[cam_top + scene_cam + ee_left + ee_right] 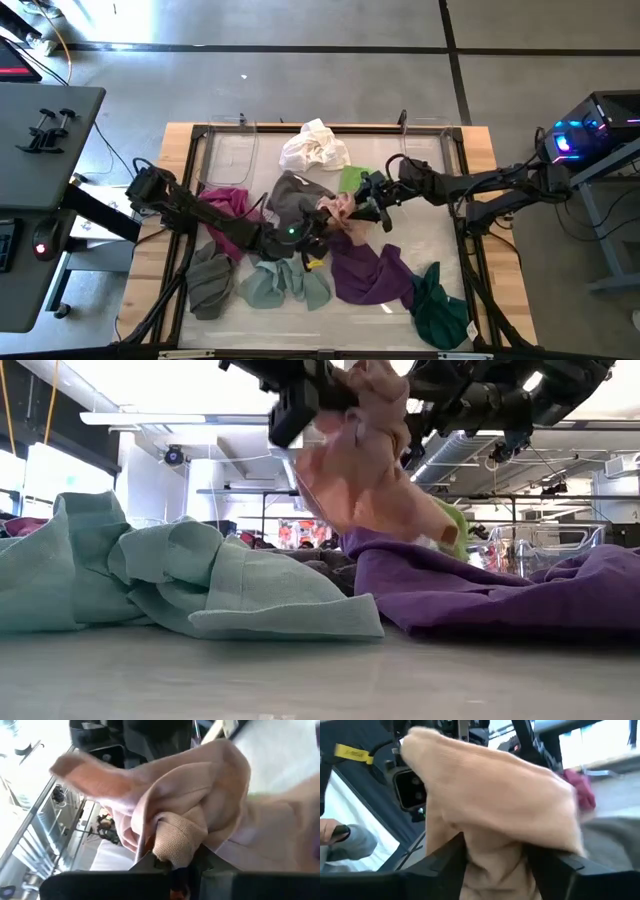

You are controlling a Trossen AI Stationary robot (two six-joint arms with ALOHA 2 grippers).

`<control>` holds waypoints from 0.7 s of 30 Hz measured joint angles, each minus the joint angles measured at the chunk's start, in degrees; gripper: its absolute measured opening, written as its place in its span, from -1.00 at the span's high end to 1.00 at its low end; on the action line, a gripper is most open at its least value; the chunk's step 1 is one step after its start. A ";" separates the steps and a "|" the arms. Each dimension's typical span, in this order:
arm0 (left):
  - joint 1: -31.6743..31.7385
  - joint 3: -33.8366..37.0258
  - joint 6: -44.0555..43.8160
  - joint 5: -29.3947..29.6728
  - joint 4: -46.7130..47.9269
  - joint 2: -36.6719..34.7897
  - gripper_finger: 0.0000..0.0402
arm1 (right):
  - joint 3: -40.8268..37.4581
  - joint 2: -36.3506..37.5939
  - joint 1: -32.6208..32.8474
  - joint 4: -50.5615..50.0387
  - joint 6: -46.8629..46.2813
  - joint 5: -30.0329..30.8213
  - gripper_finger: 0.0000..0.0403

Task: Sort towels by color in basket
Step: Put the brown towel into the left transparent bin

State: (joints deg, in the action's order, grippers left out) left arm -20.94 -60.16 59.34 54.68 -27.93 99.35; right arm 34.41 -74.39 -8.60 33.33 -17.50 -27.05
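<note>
A pale pink towel (340,208) is held up between my two grippers over the middle of the table; it also shows in the low view (360,470). My left gripper (322,222) comes from the left and is shut on it. My right gripper (360,208) comes from the right and is opening around it. Under and around them lie a grey-brown towel (292,195), a lime green one (352,180), a purple one (365,270) and a magenta one (230,210). My left gripper pinches a bunched fold of the pale pink towel (175,840) between its two fingers, several layers thick. The cloth billows out slack beyond the fingers. It hangs above the table. My right gripper is letting go of the pale pink towel (492,855), its two fingers (445,860) half open, the cloth still in the gap. It comes at the towel from the table's right. The towel drapes over and past the fingers, and its lower end (440,530) hangs down toward the purple towel.
A cream towel (315,148) lies at the far middle, a mint one (285,285) and a grey one (210,282) at the near left, a dark green one (440,308) at the near right. A black frame (195,180) borders the work area.
</note>
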 joint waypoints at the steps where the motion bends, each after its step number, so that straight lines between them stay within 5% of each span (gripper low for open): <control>1: -0.33 0.00 -0.54 -0.13 -0.10 -0.88 0.99 | 0.01 1.01 0.00 -0.20 0.06 0.06 -0.02; 5: -1.82 0.00 -1.86 0.28 -0.17 -5.04 0.99 | 0.02 6.81 0.66 -3.64 2.79 4.66 -0.04; 13: -4.24 0.00 -5.87 4.76 1.19 -15.15 1.00 | 0.07 19.18 6.42 -19.16 11.79 26.13 -0.01; 17: -4.33 0.00 -9.04 5.94 3.79 -19.15 1.00 | 0.07 19.03 9.30 -23.79 12.58 28.88 -0.01; 21: -2.92 0.00 -9.76 15.72 6.30 -22.18 1.00 | 0.07 15.79 11.93 -24.78 12.56 33.00 -0.01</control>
State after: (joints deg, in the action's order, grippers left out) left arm -23.86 -60.16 49.59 70.40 -21.63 77.16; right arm 34.48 -58.59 3.32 8.56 -4.94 5.94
